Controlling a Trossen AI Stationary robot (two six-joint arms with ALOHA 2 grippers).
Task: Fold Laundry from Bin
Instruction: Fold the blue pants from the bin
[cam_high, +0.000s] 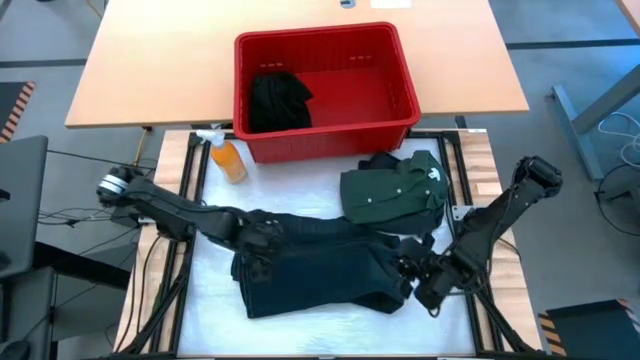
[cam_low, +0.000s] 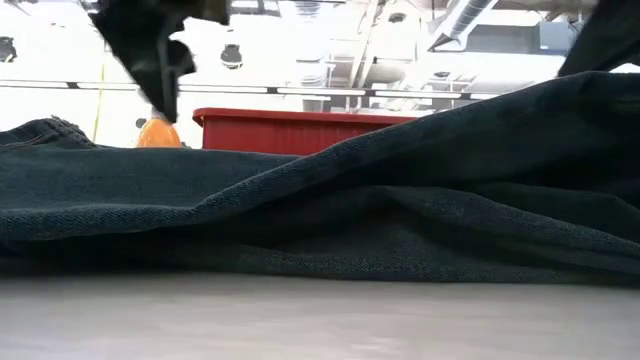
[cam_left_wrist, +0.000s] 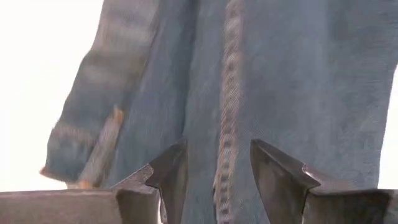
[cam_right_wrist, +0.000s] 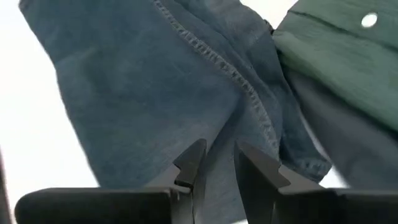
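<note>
Two dark arms reach over the dark jeans (cam_high: 320, 270), which lie spread on the white work surface (cam_high: 215, 320) in the lower middle of the high view. The left gripper (cam_high: 262, 238) is at the upper left part of the jeans; in the left wrist view its fingers (cam_left_wrist: 168, 177) stand apart above the denim, with a seam running between them, and they hold nothing. The right gripper (cam_high: 425, 275) is at the right edge of the jeans. In the right wrist view its fingers (cam_right_wrist: 189, 163) are close to each other with denim in the narrow gap, but I cannot tell if they really pinch the cloth.

Just above the jeans, right of centre, lies the folded dark green shirt (cam_high: 393, 190), touching them. The red bin (cam_high: 395, 70) stands in the upper middle of the frame, with one black garment (cam_high: 275, 100) inside at its left side. The orange spray bottle (cam_high: 226, 155) stands beside the bin's lower left corner.
</note>
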